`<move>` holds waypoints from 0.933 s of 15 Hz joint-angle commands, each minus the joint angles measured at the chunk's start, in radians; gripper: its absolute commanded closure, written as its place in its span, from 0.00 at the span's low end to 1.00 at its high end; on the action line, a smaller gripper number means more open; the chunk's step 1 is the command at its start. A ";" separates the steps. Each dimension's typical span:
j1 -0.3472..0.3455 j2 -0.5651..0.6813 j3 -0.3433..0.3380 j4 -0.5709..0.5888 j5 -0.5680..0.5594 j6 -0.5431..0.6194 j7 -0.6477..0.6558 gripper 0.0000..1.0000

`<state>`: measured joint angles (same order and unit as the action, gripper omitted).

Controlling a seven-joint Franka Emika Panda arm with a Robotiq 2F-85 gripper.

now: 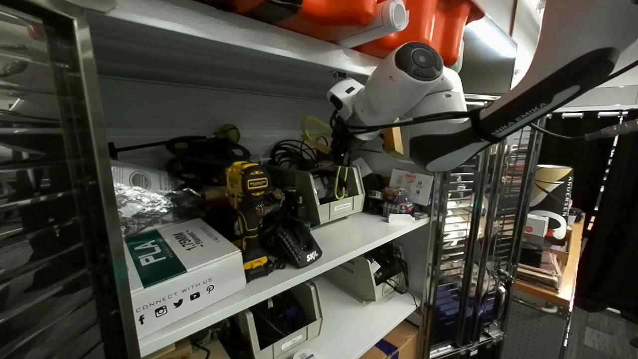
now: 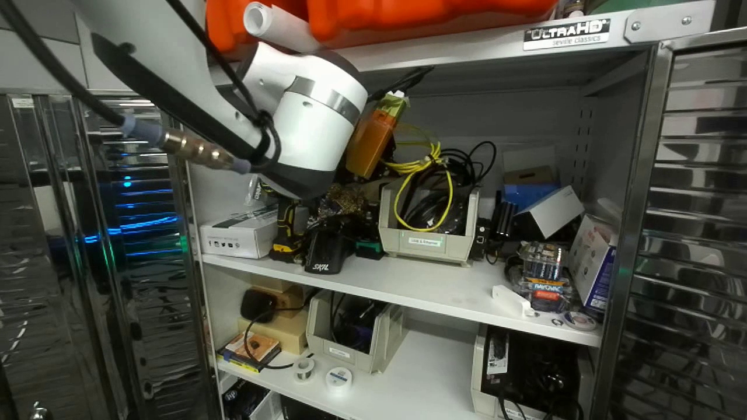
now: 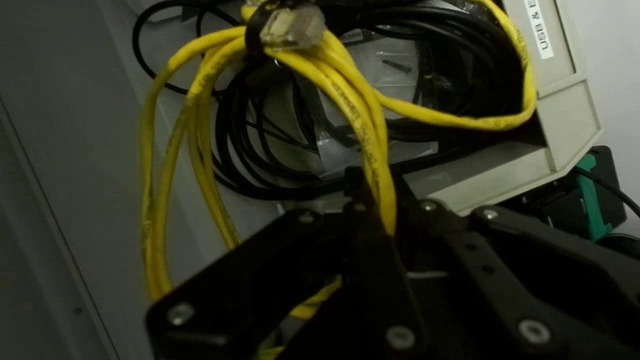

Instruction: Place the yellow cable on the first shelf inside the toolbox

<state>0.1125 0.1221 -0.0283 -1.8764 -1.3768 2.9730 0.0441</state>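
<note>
The yellow cable [image 2: 435, 155] is a bundled coil with a clear plug, seen closely in the wrist view [image 3: 367, 132]. My gripper [image 3: 382, 200] is shut on its strands and holds it at the toolbox opening. The gripper also shows in an exterior view [image 1: 343, 153]; the arm hides it elsewhere. The toolbox [image 2: 400, 249] is a pale grey bin with a label, holding black cables and a plastic bag. It stands on the first shelf [image 2: 420, 286]. One yellow loop hangs down across the toolbox's front opening; I cannot tell whether it touches the wall.
A yellow-and-black drill [image 1: 249, 199], a black charger [image 1: 296, 244] and a white-and-green carton [image 1: 189, 269] stand beside the toolbox. Batteries [image 2: 545, 271] and boxes are at its other side. An upper board [image 2: 467, 55] lies close above the arm. Metal doors [image 2: 688, 233] flank the rack.
</note>
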 commanded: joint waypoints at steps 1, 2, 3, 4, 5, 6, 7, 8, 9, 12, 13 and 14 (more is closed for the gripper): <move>0.012 -0.004 -0.018 0.090 -0.241 -0.003 0.232 0.89; 0.008 0.003 -0.014 0.096 -0.276 -0.008 0.278 0.89; 0.006 0.012 -0.012 0.107 -0.319 -0.013 0.330 0.89; 0.002 0.024 -0.012 0.113 -0.344 -0.015 0.362 0.89; -0.004 0.040 -0.014 0.114 -0.352 -0.016 0.373 0.89; -0.010 0.054 -0.017 0.119 -0.361 -0.017 0.385 0.89; -0.019 0.075 -0.022 0.120 -0.345 -0.017 0.372 0.89; -0.027 0.095 -0.028 0.120 -0.322 -0.024 0.351 0.89; -0.037 0.118 -0.035 0.121 -0.292 -0.029 0.324 0.89; -0.071 0.192 -0.048 0.138 -0.180 -0.021 0.248 0.89; -0.082 0.214 -0.046 0.147 -0.134 -0.017 0.220 0.89; -0.093 0.234 -0.040 0.157 -0.086 -0.019 0.183 0.89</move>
<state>0.0426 0.2805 -0.0739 -1.7919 -1.5755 2.9394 0.3218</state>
